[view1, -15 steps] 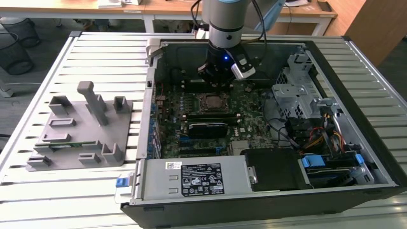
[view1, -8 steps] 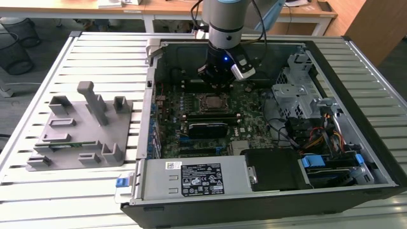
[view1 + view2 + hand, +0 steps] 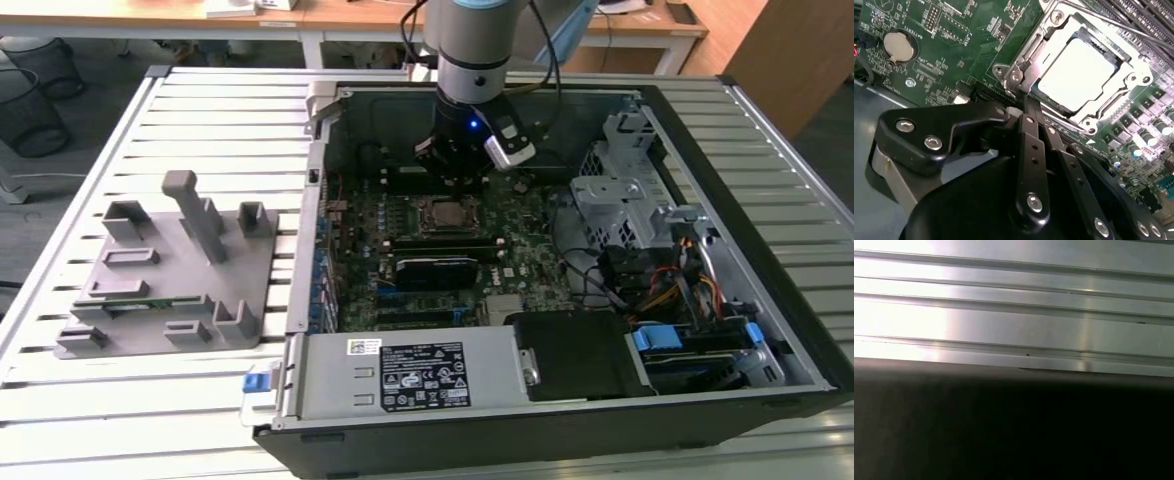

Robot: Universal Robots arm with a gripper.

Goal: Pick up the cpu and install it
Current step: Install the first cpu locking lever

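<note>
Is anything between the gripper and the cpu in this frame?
Nothing visible. In the second wrist view the cpu already lies in its socket, and the gripper hangs just off the socket's edge.

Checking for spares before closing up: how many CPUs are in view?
1. The cpu lies in the motherboard socket, inside the computer case. Others could be hidden.

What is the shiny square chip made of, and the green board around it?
The cpu looks like it has a metal top: smooth, silvery, glaring under the light. The motherboard looks like green circuit-board laminate with a matte coat, printed lines and tiny soldered parts. The socket frame seems to be bright bare metal.
</note>
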